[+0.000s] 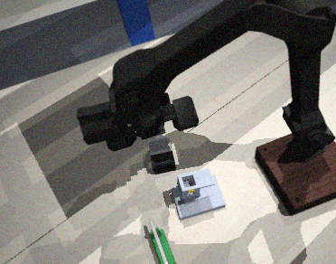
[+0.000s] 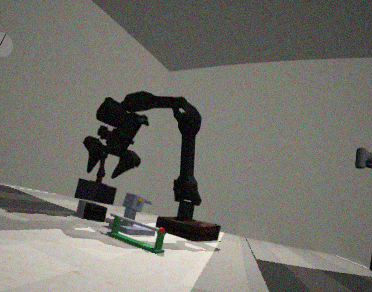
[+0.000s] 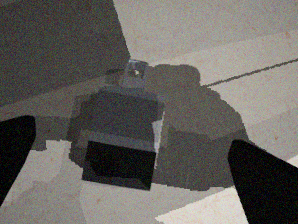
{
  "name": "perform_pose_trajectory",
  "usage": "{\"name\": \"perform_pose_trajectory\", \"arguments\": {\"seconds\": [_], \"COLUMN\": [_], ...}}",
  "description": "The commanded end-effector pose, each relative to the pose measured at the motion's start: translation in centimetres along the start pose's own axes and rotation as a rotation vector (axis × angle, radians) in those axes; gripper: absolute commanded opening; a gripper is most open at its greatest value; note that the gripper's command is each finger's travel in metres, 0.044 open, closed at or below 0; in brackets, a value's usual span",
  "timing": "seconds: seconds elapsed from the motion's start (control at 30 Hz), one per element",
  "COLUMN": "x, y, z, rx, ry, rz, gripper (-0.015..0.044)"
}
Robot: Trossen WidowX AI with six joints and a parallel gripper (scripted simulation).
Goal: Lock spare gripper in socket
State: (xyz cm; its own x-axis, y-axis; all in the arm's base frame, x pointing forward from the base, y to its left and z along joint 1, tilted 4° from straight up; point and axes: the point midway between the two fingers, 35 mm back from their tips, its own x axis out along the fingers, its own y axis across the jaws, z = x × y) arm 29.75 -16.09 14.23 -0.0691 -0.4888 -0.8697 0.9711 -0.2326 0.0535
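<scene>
My gripper [image 1: 141,126] [image 2: 101,175] [image 3: 135,138] is wide open and empty, pointing down above the spare gripper. The spare gripper [image 1: 161,155] [image 2: 93,211] [image 3: 120,162] is a boxy grey and black body. A small light block with a hole, apparently its spigot [image 3: 135,73], shows at its far end in the wrist view. The pale blue-grey mount [image 1: 210,201] carries an upright socket [image 1: 189,181] [image 2: 134,201] with a yellow mark on its side; no pin shows through it. The grey lock pin [image 1: 159,240] [image 2: 137,222], red at one end, lies across the green rack [image 1: 169,254] [image 2: 139,244].
The arm's brown wooden base [image 1: 304,176] [image 2: 189,228] is right of the mount. The rack is in front of the mount. A black block [image 2: 95,191] shows above the spare gripper in the exterior view; its distance cannot be told.
</scene>
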Motion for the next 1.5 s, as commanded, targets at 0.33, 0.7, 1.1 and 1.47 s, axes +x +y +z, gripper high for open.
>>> {"name": "perform_pose_trajectory", "arguments": {"seconds": [0.33,0.7,1.1,1.47], "x": [2.0,6.3,7.9,9.5], "y": [0.2,0.2,0.4,0.5], "z": [-0.8,-3.3,-4.2,-5.0], "rx": [0.079,0.078,0.078,0.078], "ry": [-0.020,-0.021,-0.021,-0.021], "rz": [0.004,0.004,0.004,0.003], "gripper": [0.0440,0.0440,0.0440,0.0440]}}
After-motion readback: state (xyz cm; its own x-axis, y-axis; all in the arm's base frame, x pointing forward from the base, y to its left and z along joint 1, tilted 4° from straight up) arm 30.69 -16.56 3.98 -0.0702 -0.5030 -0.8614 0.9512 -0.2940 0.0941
